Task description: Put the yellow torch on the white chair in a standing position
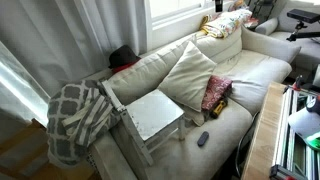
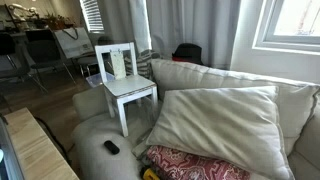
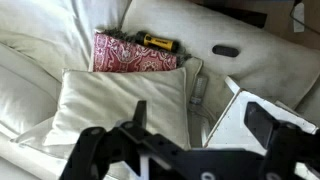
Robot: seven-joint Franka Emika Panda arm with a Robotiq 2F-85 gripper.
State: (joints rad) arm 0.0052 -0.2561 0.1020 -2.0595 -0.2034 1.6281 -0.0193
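The yellow torch (image 3: 158, 42) lies on its side on the cream sofa, against the edge of a red patterned cushion (image 3: 135, 55). A sliver of it shows at the bottom of an exterior view (image 2: 150, 174). The white chair (image 1: 152, 116) stands on the sofa seat with its seat bare, and it shows in both exterior views (image 2: 127, 88). In the wrist view its seat corner (image 3: 235, 125) lies under my right finger. My gripper (image 3: 203, 122) is open and empty, hovering above the sofa between a large cream cushion and the chair, well short of the torch.
A large cream cushion (image 3: 120, 100) lies below the gripper. A small flat dark oval gadget (image 3: 226, 50) lies on the sofa near the torch. A grey patterned blanket (image 1: 75, 120) hangs over the sofa arm. A wooden table edge (image 1: 262, 140) borders the sofa.
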